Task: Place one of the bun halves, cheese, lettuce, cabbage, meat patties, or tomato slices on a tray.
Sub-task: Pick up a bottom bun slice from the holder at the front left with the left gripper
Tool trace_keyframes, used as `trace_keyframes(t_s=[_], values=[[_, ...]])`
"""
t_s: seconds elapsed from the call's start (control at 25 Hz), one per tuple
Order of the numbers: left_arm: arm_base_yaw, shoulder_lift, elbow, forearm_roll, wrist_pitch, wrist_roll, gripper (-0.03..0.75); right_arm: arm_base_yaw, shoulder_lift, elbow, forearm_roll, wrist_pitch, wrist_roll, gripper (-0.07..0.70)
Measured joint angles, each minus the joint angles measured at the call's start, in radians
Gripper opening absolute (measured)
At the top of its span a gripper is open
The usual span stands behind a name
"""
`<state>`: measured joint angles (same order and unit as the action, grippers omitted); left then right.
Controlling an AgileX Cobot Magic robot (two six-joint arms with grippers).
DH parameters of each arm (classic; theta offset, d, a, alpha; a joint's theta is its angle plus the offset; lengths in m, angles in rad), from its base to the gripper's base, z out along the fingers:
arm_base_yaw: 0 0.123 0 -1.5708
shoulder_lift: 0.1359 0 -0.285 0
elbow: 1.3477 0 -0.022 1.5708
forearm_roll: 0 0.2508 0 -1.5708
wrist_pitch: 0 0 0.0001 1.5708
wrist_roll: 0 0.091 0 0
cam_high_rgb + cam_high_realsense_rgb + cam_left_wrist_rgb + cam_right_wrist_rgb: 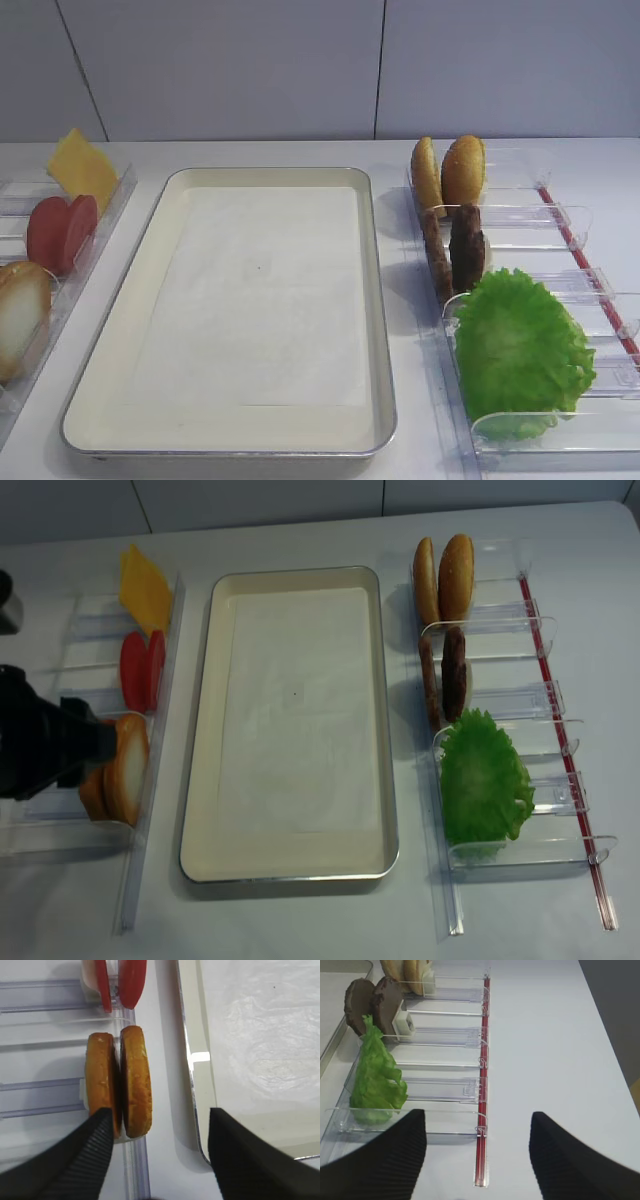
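Tray [380, 330]: large cream rectangle with rounded corners, thin metal rim and white paper liner, lying flat in the middle of the table [270, 152]; nothing rests on it.

Racks: narrow clear plastic holders, one [160, 690] left of the tray, one [560, 225] right of it, the right one edged by a red strip.

Lettuce [520, 352]: frilly bright green leaf, standing in the right rack toward the tray's near end.

Left gripper [157, 1157]: dark arm left of the tray by the near end of the left rack; fingers [90, 1155] set wide apart, holding nothing, one either side of the bun pair in the wrist view.

Right gripper [477, 1155]: seen only in its wrist view, right of the tray above the rack's near end; fingers [395, 1155] apart, empty.

Bun halves [120, 1085]: two discs on edge, side by side and touching, in the left rack beside the tray's near half. A second, golden pair [450, 172] stands at the right rack's far end.

Meat patties [455, 250]: two dark discs on edge, between golden buns and lettuce.

Tomato slices [62, 232]: two red discs on edge, left rack.

Cheese [80, 168]: yellow square, far end of left rack, leaning.
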<state>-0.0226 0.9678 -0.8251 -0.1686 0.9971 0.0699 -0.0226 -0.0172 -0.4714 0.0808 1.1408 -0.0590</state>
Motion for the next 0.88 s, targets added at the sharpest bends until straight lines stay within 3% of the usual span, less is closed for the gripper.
trace_keyframes(t_s=[0.2, 0.4, 0.88], values=[[-0.055, 0.086, -0.013, 0.008, 0.002, -0.005, 0.419, 0.0, 0.0, 0.0, 0.0, 0.0, 0.0, 0.444], [-0.107, 0.162, -0.015, 0.084, 0.002, -0.09, 0.412, 0.0, 0.0, 0.0, 0.0, 0.0, 0.0, 0.444], [-0.117, 0.275, -0.036, 0.115, -0.023, -0.12, 0.383, 0.0, 0.0, 0.0, 0.0, 0.0, 0.0, 0.444]])
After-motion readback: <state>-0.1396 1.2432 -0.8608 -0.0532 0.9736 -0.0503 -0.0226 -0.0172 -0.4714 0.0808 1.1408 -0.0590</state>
